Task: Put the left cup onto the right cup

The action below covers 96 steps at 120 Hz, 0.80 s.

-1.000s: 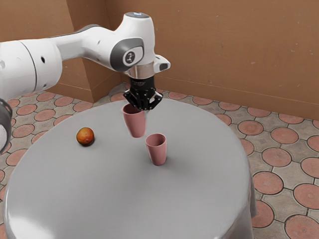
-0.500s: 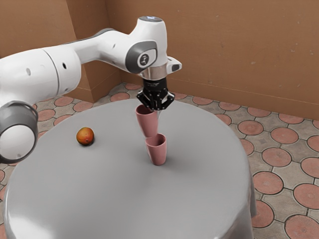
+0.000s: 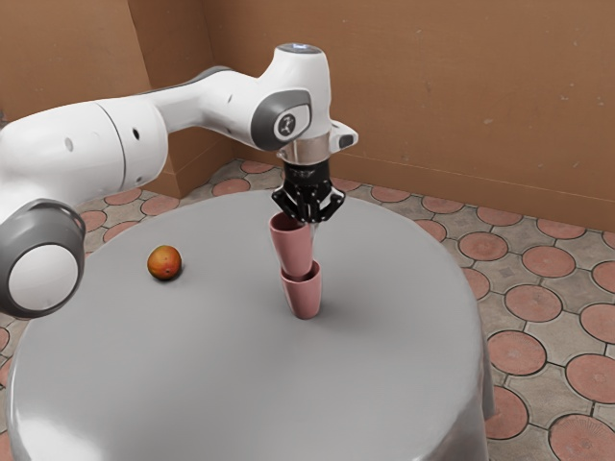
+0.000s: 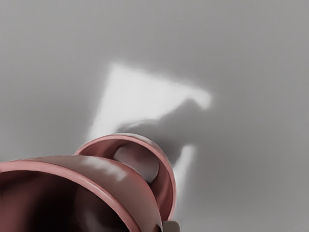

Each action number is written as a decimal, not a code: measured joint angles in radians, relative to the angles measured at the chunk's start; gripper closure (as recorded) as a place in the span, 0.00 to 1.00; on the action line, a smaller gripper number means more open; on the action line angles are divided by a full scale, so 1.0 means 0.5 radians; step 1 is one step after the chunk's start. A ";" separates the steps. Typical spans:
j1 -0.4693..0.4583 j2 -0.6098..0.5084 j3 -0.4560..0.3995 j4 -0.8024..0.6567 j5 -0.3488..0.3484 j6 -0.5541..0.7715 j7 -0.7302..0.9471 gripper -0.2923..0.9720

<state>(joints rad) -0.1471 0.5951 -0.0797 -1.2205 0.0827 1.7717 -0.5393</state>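
**A:** What are the fingers (image 3: 307,207) doing?

**B:** They are clamped on the rim of the held cup (image 3: 292,244), one inside the mouth and one outside. They grip the side of the rim toward the exterior view's right. The white arm (image 3: 144,134) comes in from the exterior view's left and bends down, so the hand points straight at the surface (image 3: 192,375).

**A:** And where is that cup?

**B:** It is directly above the standing cup (image 3: 304,292), near the middle of the round grey surface. It leans a little, with its mouth toward the exterior view's left and its base toward the right. The base meets the standing cup's mouth and seems to dip just inside the rim. I cannot tell whether the two are touching.

**A:** Does the wrist view agree?

**B:** Yes. The held cup (image 4: 72,193) is large and close under the hand, with its dark inside showing. The standing cup (image 4: 166,169) is just behind it, its pink rim half covered and part of its pale inside in view. A bright patch of light lies on the surface (image 4: 251,67) beyond both cups, crossed by their shadow.

**A:** Is the standing cup upright?

**B:** It is upright, with its mouth up, resting on the surface.

**A:** Is there anything else on the surface?

**B:** An orange fruit (image 3: 165,262) sits well apart from the cups, toward the exterior view's left.
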 joint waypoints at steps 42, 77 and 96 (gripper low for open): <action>-0.003 0.023 -0.009 -0.027 -0.002 0.028 -0.014 0.77; -0.015 -0.054 -0.006 -0.053 0.011 0.054 -0.014 0.38; -0.034 -0.237 -0.002 -0.171 0.011 0.057 -0.016 0.30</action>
<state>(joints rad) -0.1640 0.4764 -0.0807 -1.3059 0.0882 1.8004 -0.5471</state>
